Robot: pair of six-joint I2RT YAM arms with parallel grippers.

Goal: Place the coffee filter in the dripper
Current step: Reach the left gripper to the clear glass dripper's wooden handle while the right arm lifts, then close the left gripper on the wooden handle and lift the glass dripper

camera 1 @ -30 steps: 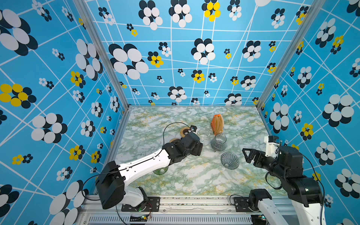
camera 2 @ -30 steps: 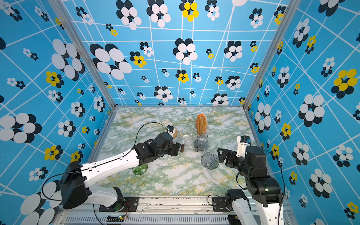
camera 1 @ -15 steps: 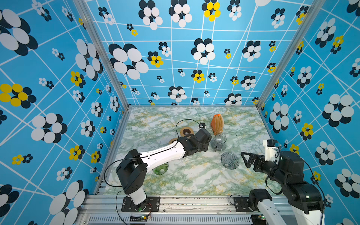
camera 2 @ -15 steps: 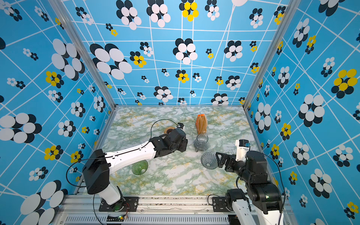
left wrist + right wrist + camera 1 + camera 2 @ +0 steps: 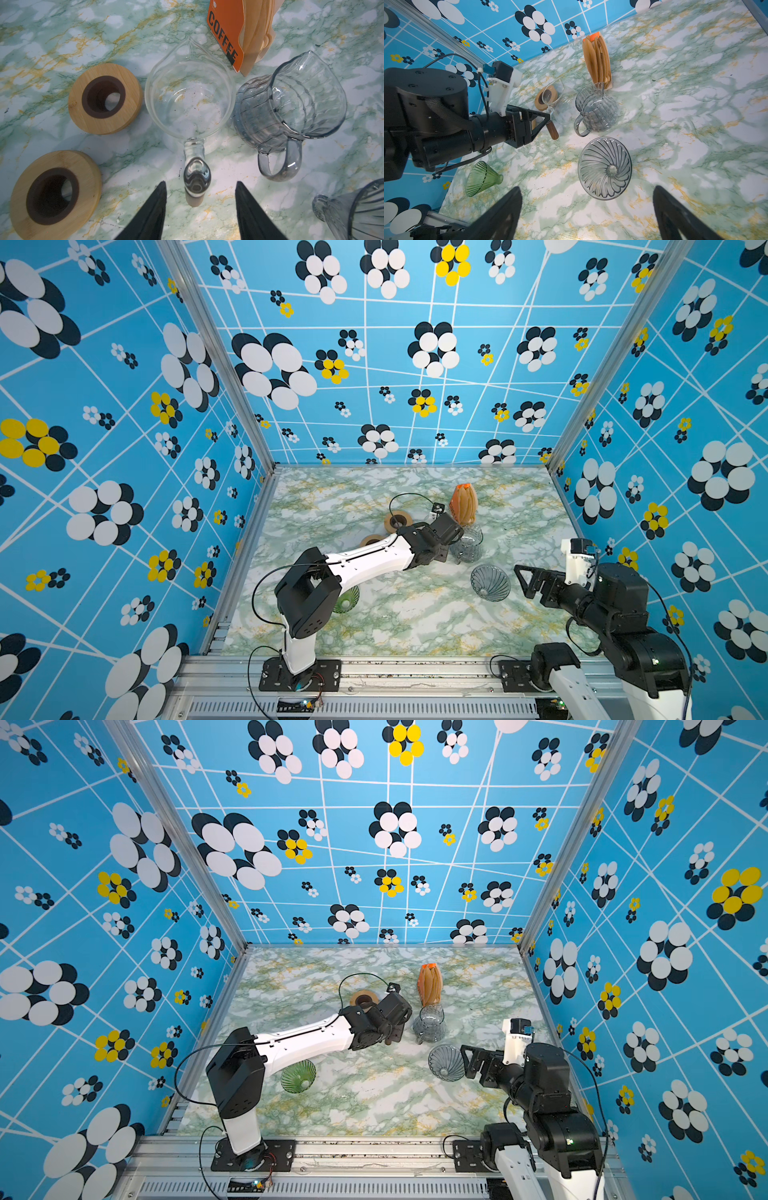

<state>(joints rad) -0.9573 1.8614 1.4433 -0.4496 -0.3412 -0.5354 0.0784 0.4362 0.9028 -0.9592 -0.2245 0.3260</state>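
Brown coffee filters (image 5: pixel 463 504) (image 5: pixel 430 986) (image 5: pixel 257 31) (image 5: pixel 598 60) stand in an orange holder at the back. A grey glass dripper (image 5: pixel 490 583) (image 5: pixel 446 1063) (image 5: pixel 605 168) stands upright just ahead of my open right gripper (image 5: pixel 524 580) (image 5: pixel 587 188), which holds nothing. A green dripper (image 5: pixel 347 599) (image 5: pixel 298 1076) (image 5: pixel 481 178) lies under the left arm. My left gripper (image 5: pixel 200 184) (image 5: pixel 544 120) is open and straddles the wood-tipped handle of a clear glass server (image 5: pixel 190 99), with a gap on each side.
A ribbed grey carafe (image 5: pixel 291 104) (image 5: pixel 467 545) stands right of the server, in front of the filter holder. Two wooden rings (image 5: pixel 105 97) (image 5: pixel 54 195) lie left of the server. Patterned walls close in the marble table (image 5: pixel 415 630) on three sides.
The left arm has reached farther right, to the clear server's handle, and its jaws have narrowed. The right arm has barely shifted.
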